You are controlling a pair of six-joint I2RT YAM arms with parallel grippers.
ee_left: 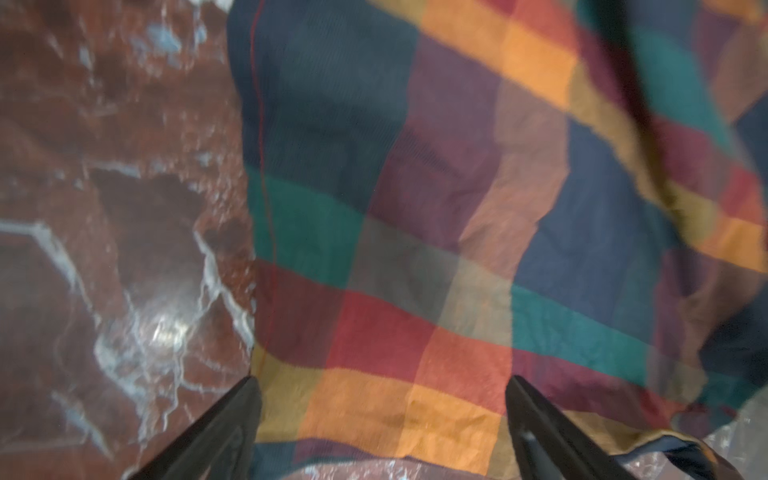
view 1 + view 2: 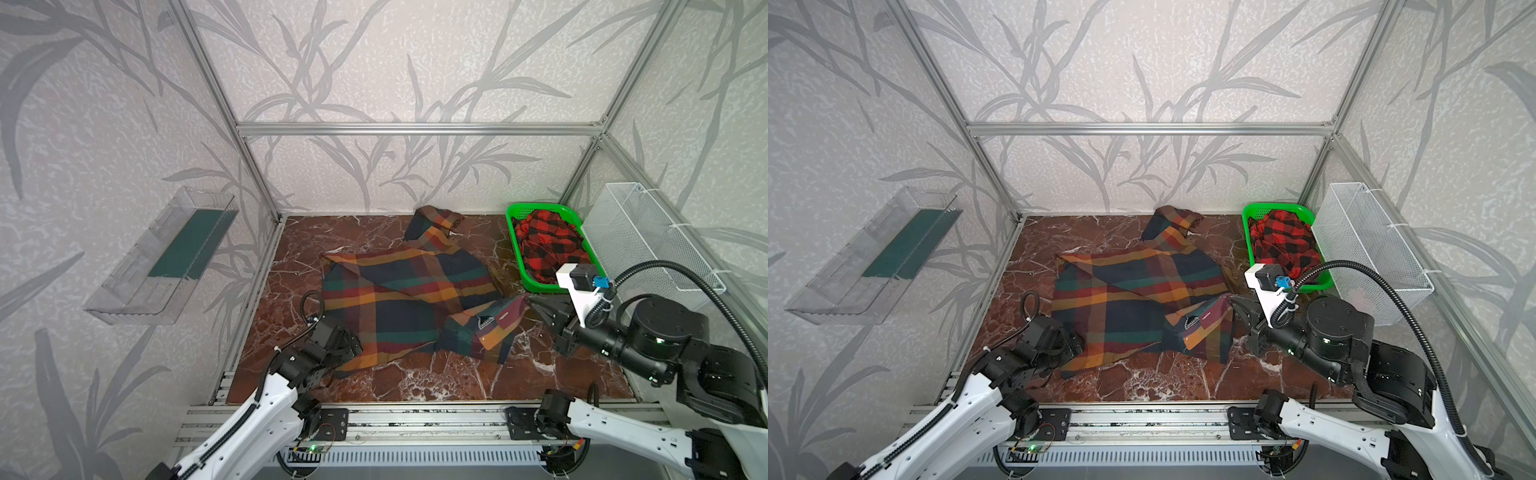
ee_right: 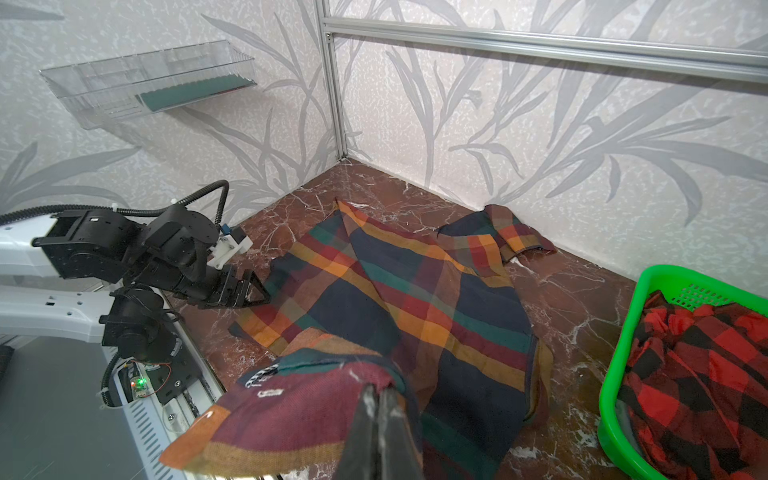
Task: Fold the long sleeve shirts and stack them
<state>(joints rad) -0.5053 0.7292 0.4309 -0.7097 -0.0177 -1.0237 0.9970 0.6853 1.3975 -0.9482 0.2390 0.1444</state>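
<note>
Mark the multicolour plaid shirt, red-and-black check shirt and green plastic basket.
Multicolour plaid shirt (image 2: 399, 311): a top view, central navy block.
Red-and-black check shirt (image 2: 544, 245): a top view, heap's middle.
Green plastic basket (image 2: 524, 211): a top view, far wall.

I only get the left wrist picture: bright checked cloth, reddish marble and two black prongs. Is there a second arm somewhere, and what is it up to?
Observer: Yes. The right gripper is shut on the neck-label end of the same multicolour plaid shirt.
Operator: Is that the only shirt in there?
Observer: No. A red-and-black check shirt lies bunched in a green basket at the far right of the table.
Operator: How does my checked one lie overall?
Observer: It is spread, rumpled, across the middle of the table. One sleeve stretches to the far edge.
</note>
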